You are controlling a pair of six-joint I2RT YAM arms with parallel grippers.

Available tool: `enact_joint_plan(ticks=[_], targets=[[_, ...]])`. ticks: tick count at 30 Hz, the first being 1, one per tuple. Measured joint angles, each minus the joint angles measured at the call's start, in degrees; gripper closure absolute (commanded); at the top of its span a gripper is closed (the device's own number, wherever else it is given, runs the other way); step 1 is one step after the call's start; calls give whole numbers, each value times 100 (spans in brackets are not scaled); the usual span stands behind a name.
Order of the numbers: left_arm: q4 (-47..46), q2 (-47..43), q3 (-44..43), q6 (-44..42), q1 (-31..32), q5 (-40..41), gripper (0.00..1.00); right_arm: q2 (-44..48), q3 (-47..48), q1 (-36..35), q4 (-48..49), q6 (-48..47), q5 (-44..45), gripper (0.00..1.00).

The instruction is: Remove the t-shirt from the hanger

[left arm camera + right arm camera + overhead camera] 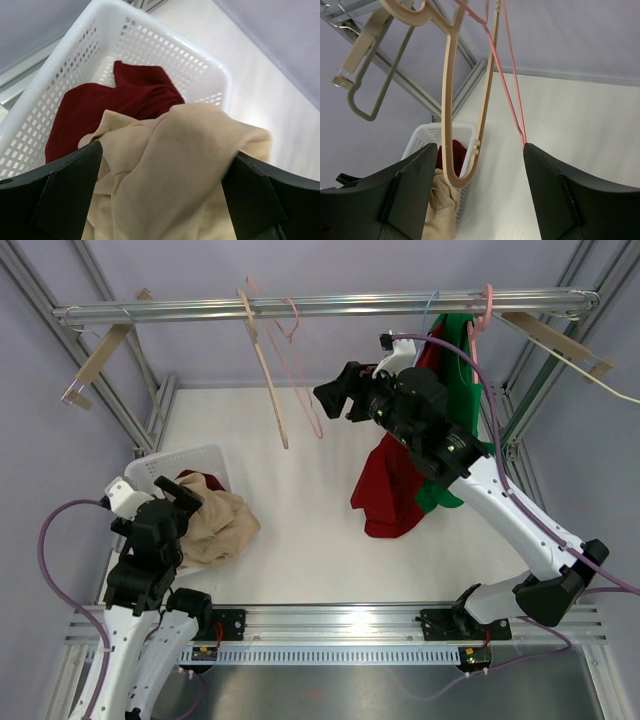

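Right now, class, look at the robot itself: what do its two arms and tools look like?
Both arms are white tube-like links joined by chunky black joints. A purple cable loops beside the left arm; another runs along the right arm. The left tool and right tool are matt black, each with two broad, flat, angular fingers.

left gripper (182, 492) low, fingers wide apart; right gripper (333, 390) high and outstretched, fingers likewise apart
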State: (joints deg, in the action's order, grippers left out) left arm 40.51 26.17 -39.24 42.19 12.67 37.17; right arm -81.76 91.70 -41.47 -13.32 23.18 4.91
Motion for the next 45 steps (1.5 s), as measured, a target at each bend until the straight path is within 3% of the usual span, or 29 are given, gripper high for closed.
enact_joint_plan(ticks=[8,20,25,32,34,38,40,41,45], targets=[[369,-367,-540,-396,-2,-481,3,756,-695,0,13,-35,-61,22],[1628,-177,-1093,-1060,-7,-2774,1,1274,-1182,2,-68,-24,-186,22],[1744,284,-758,-1204,-4,-3246,1,1268,-1311,2,-22,61,-295,22],[1888,1062,-614,-1239,-4,-3355,8,1268,-1471,2,210,267,-514,23],[1825,1182,-599,-1226,-4,-3423,24,1268,-1497,2,267,313,-608,23],[1622,1414,-450,-1174,-7,-3508,75,1274,-1526,0,328,363,-743,23],[1593,1467,-439,-1152,-9,-3517,87,1298,-1550,0,328,363,-761,24],[1567,1488,-439,-1141,-9,-3523,100,1322,-1569,0,328,363,-761,24],[1510,1532,-439,-1086,-9,-3495,100,1471,-1602,0,323,358,-761,24]])
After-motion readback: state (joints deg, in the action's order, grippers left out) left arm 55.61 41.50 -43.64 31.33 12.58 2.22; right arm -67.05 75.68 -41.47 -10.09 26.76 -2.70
